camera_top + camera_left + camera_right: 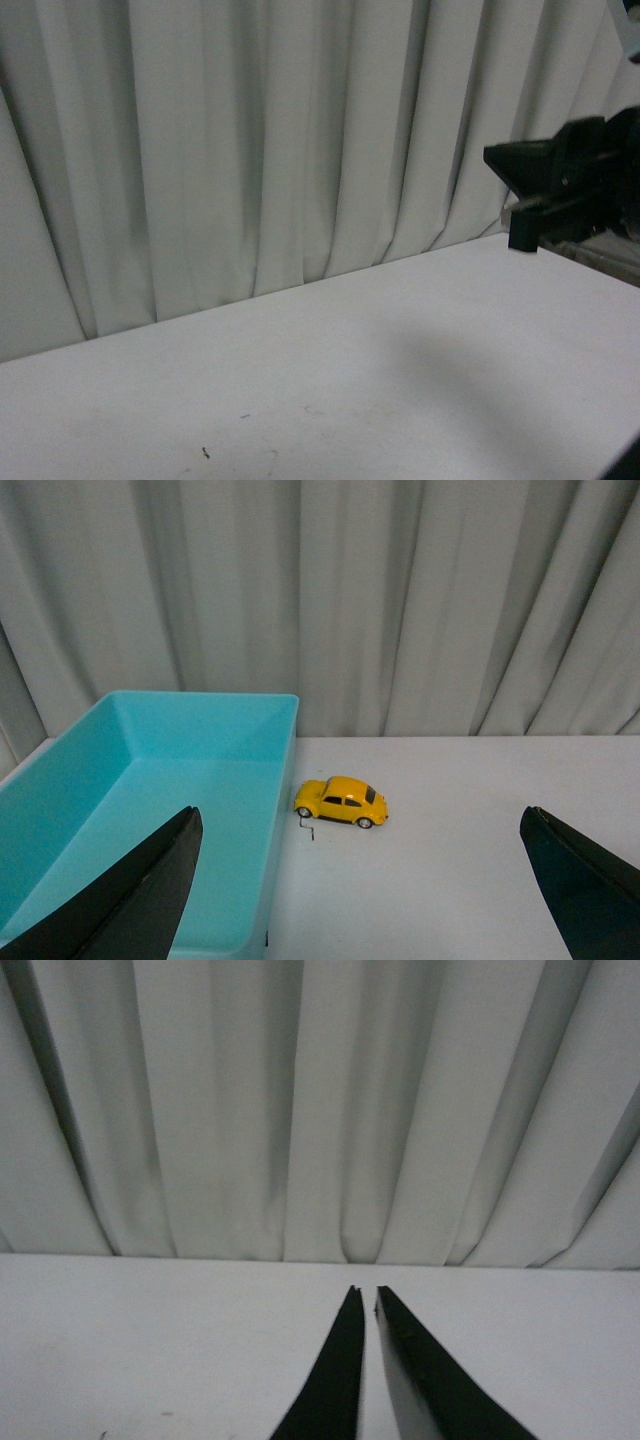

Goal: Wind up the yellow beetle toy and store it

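Note:
The yellow beetle toy (pixel 341 802) stands on its wheels on the white table, side-on, right beside the teal bin (pixel 283 810). It shows only in the left wrist view. My left gripper (pixel 360 812) is open wide and empty, held back from the toy, with the toy lying between its two dark fingers (pixel 150 890). My right gripper (pixel 367 1290) is shut and empty over bare table, pointing at the curtain. A black arm part (pixel 560 185), probably my right arm, shows at the right edge of the front view.
The teal bin is open-topped and empty, with the toy by its long side. A small dark bent mark (pixel 308 830) lies by the toy's front. A grey pleated curtain (pixel 250 150) hangs along the table's far edge.

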Controlling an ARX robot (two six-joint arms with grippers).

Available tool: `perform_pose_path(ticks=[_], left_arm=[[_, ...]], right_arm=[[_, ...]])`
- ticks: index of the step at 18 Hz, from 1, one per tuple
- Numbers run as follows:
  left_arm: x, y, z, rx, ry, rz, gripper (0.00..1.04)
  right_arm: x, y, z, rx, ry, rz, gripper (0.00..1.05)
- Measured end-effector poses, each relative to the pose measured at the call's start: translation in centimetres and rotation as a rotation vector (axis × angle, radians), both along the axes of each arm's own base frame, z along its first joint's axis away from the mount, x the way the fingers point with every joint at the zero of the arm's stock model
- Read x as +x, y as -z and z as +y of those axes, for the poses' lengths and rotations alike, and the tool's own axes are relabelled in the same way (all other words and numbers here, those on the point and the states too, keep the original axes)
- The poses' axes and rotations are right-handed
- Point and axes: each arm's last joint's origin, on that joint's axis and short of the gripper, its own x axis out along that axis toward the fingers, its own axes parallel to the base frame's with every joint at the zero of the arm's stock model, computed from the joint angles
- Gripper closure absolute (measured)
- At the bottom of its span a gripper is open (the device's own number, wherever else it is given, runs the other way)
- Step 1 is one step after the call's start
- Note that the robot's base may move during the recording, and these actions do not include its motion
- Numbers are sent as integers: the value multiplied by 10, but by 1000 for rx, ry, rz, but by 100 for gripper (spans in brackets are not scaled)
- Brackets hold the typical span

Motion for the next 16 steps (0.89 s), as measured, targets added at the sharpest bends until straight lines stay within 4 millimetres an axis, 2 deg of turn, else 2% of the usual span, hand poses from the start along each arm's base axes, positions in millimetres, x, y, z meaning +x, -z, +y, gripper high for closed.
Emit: perform_pose_path(ticks=[1, 2, 3, 5, 6, 16], left_arm=[[0, 0, 0, 0, 1, 0, 7], [0, 0, 0, 0, 1, 0, 7], [0, 0, 0, 0, 0, 0, 7], [0, 0, 0, 0, 0, 0, 7], [0, 0, 0, 0, 0, 0, 7], [0, 0, 0, 0, 0, 0, 7]], right_arm=[[-5, 5, 2, 20, -3, 3, 103], [-22, 14, 15, 57, -5, -17, 103], [-37, 26, 16, 62, -4, -8, 103], [-57, 37, 16, 63, -4, -10, 103], [-62, 45, 16, 65, -3, -3, 103], [-73, 42, 16, 65, -4, -29, 103]])
